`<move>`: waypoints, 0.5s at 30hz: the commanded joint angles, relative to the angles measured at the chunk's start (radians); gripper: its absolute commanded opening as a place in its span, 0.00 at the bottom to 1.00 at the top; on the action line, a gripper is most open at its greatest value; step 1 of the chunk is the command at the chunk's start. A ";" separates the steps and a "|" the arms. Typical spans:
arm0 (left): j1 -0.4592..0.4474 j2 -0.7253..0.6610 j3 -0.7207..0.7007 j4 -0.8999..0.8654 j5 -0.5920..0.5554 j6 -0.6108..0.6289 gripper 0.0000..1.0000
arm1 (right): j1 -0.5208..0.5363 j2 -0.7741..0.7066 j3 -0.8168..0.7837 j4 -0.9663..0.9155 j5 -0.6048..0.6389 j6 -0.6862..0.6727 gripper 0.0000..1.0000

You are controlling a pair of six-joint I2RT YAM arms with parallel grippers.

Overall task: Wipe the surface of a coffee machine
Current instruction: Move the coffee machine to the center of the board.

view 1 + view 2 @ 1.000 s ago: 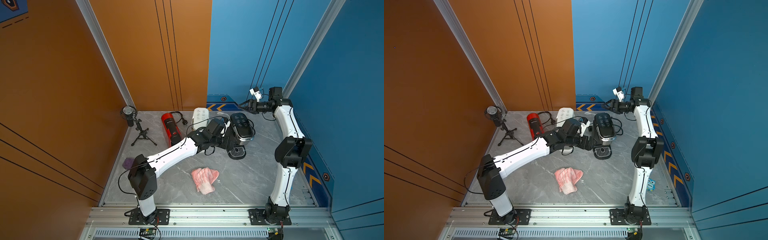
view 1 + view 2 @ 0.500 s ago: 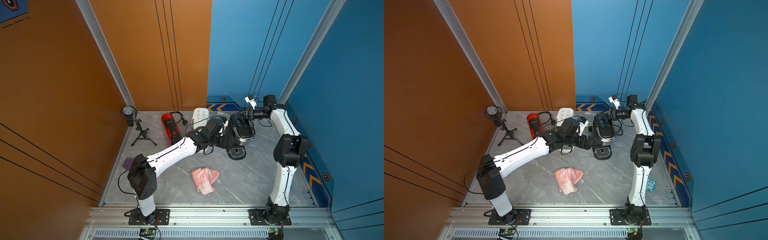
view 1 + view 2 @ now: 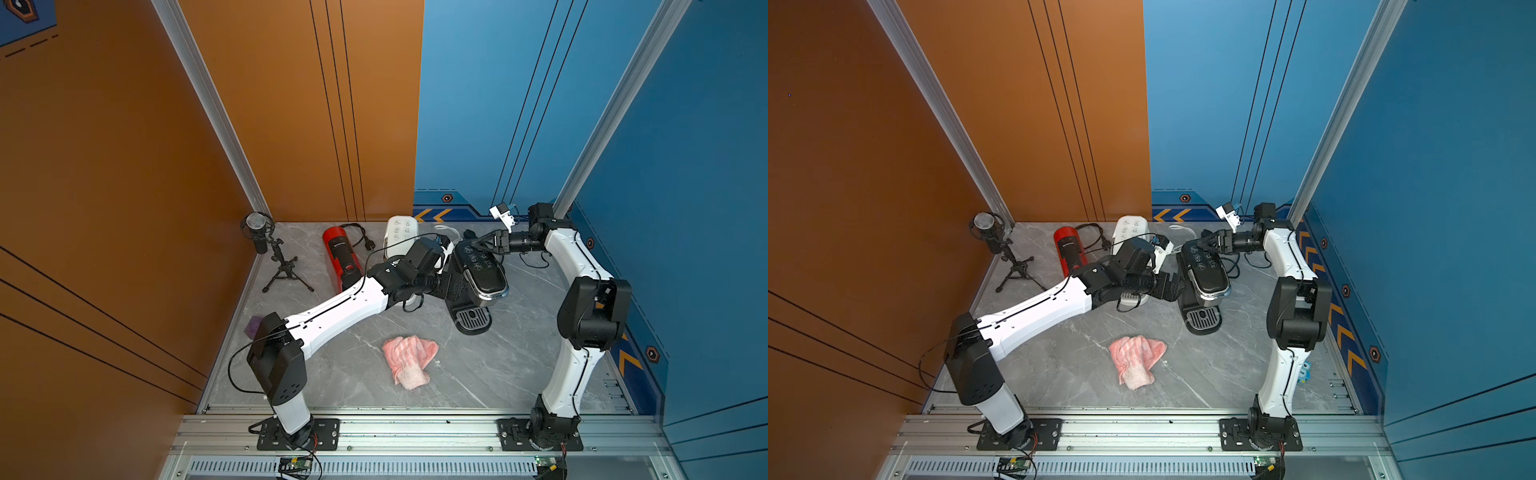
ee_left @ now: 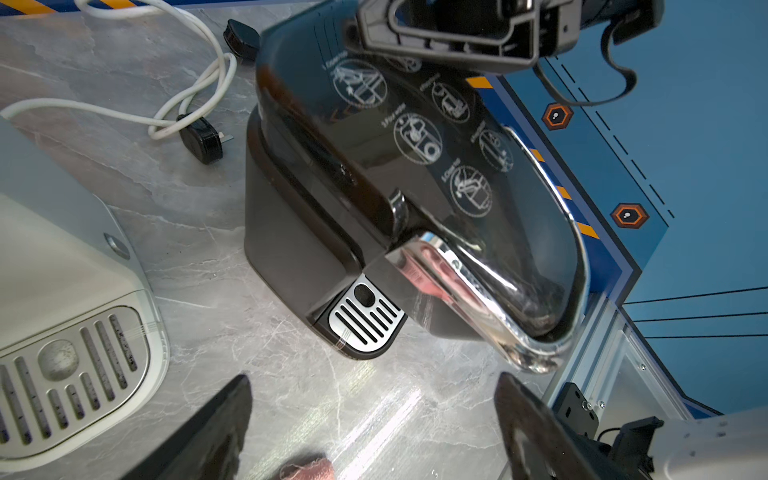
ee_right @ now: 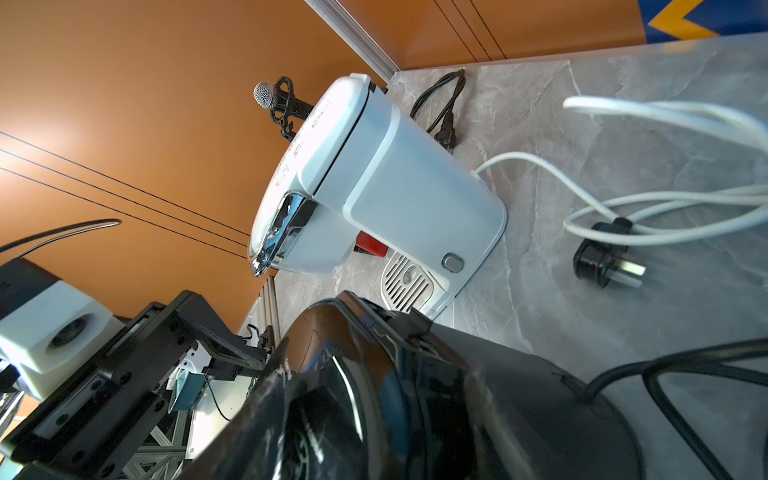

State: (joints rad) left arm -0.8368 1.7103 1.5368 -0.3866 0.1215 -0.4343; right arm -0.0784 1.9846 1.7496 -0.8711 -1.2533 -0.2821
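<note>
**Wipe not yet begun: cloth lies loose in front of the machine**

The glossy black coffee machine (image 3: pixel 482 274) stands on the grey marble worktop (image 3: pixel 498 374). The crumpled pink cloth (image 3: pixel 409 359) lies in front of the machine, near its drip tray, and neither tool touches it. The left tool (image 3: pixel 452 286) sits just beside the machine's side with its jaws wide apart and nothing between them. The right tool (image 3: pixel 478 246) is at the rear of the machine's top panel; its jaws are partly apart, but whether it touches the panel cannot be told. Judged from this layout, no surface has been wiped. The cloth remains to be picked up and passed over the machine.
</note>
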 commanded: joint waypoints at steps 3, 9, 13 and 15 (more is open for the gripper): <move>0.013 -0.044 -0.031 -0.007 -0.076 -0.015 0.91 | -0.007 -0.150 -0.213 0.093 0.100 0.137 0.67; 0.019 -0.070 -0.058 -0.007 -0.160 -0.055 0.82 | 0.007 -0.318 -0.345 0.291 0.311 0.381 0.70; 0.019 -0.089 -0.091 -0.007 -0.227 -0.090 0.64 | 0.004 -0.398 -0.363 0.316 0.540 0.555 0.70; 0.017 -0.078 -0.090 -0.008 -0.241 -0.094 0.42 | 0.012 -0.445 -0.375 0.307 0.649 0.635 0.70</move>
State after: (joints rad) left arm -0.8246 1.6470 1.4586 -0.3893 -0.0475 -0.5041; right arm -0.0746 1.6043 1.3956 -0.5987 -0.8520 0.1745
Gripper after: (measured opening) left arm 0.504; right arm 0.703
